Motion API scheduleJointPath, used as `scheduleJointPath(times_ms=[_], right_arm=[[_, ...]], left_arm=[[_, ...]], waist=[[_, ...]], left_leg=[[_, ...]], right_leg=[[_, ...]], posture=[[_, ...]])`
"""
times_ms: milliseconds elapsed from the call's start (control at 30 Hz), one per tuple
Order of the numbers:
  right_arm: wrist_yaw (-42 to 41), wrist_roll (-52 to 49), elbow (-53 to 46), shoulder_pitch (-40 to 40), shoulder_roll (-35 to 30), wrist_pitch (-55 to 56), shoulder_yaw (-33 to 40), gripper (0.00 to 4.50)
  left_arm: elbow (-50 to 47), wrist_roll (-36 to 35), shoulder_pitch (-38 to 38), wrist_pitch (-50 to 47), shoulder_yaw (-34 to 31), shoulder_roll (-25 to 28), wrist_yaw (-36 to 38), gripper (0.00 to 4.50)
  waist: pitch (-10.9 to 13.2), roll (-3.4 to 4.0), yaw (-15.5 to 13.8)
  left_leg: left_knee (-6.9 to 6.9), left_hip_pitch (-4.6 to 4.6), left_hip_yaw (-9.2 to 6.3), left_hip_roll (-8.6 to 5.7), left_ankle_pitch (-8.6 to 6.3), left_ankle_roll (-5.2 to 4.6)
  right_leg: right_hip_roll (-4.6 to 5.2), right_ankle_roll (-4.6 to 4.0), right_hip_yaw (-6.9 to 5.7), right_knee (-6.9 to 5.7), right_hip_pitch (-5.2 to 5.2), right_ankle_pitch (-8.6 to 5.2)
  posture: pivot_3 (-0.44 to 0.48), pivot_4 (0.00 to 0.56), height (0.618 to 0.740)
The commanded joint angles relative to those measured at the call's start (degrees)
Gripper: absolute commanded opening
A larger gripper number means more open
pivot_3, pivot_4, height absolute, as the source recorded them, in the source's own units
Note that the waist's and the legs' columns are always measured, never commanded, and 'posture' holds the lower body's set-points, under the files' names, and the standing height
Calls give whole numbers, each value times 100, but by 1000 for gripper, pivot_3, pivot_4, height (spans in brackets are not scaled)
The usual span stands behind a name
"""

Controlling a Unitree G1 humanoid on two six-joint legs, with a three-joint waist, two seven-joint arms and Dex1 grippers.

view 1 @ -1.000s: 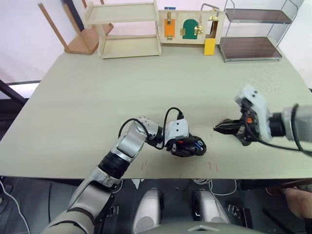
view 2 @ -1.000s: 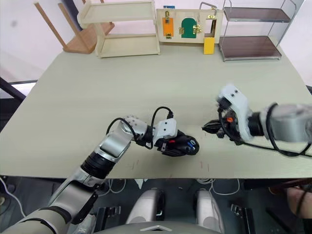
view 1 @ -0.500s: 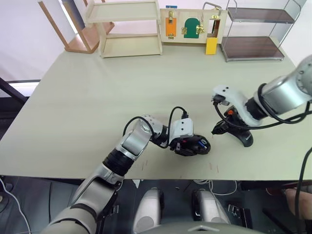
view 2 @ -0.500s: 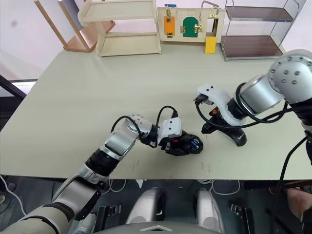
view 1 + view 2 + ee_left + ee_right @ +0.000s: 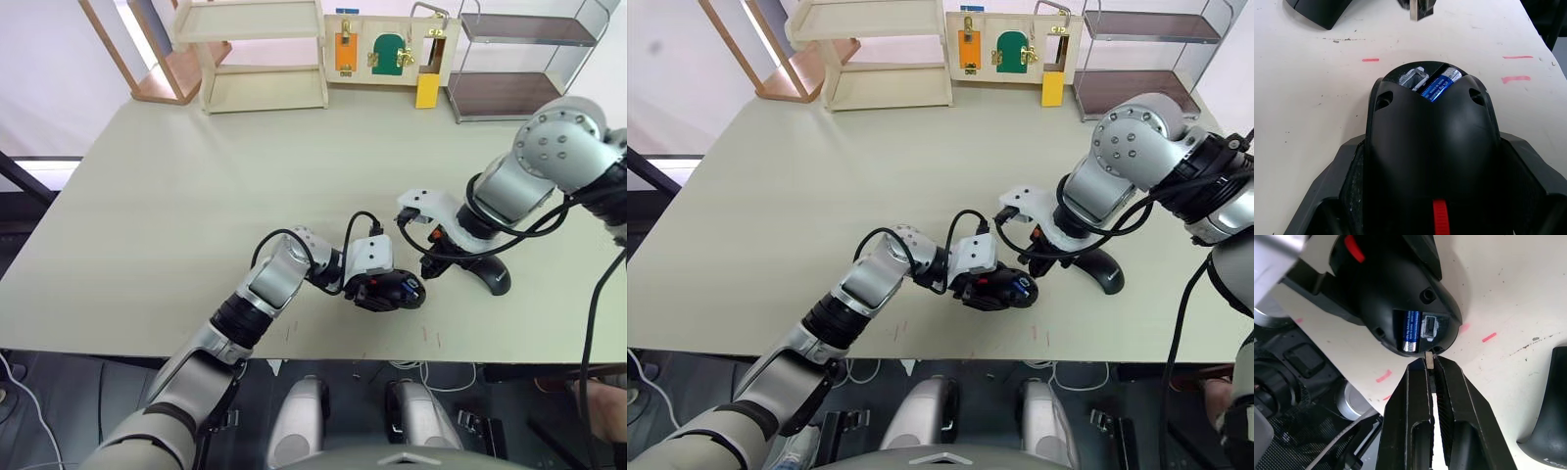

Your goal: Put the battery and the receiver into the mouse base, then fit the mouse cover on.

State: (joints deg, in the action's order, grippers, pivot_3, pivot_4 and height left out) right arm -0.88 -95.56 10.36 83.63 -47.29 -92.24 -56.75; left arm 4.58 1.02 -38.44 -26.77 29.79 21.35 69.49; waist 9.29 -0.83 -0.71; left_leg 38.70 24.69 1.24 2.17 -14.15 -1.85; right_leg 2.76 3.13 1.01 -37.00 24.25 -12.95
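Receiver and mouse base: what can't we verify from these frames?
- Receiver: right wrist view, the fingers cover all but its metal tip; eye views, too small.
- Slot beside the battery: depth unclear in either wrist view.
- Mouse base: left wrist view, front cut off by the frame edge; left gripper contact along its sides is dark.
- Mouse cover: eye views, partly behind the right arm; wrist views, cut off by the edge.

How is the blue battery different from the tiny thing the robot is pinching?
The battery is blue, longer, and already lies in the mouse base; the receiver is tiny, silvery-dark, and pinched in the right end effector, just outside the base's empty slot. Both belong in compartments side by side.
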Motion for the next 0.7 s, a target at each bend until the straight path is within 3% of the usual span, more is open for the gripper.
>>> scheduleJointPath(times_ms=[33, 700], right_arm=[[-32, 77, 96, 168, 117, -26, -12, 0], [-44, 560, 335, 48, 640, -26, -49, 0]], left_arm=[[46, 82, -53, -114, 130, -25, -80, 3023], [-192, 86, -13, -484, 192, 5, -207, 3023]], waist=[[0, 0, -1], [0, 0, 2]], left_leg=[[0, -1, 0, 0, 0, 0], [10, 0, -6, -1, 0, 0]], right_leg=[[0, 0, 0, -1, 0, 0], [0, 1, -4, -12, -1, 0]], posture=[[0, 150, 740], [0, 150, 740]])
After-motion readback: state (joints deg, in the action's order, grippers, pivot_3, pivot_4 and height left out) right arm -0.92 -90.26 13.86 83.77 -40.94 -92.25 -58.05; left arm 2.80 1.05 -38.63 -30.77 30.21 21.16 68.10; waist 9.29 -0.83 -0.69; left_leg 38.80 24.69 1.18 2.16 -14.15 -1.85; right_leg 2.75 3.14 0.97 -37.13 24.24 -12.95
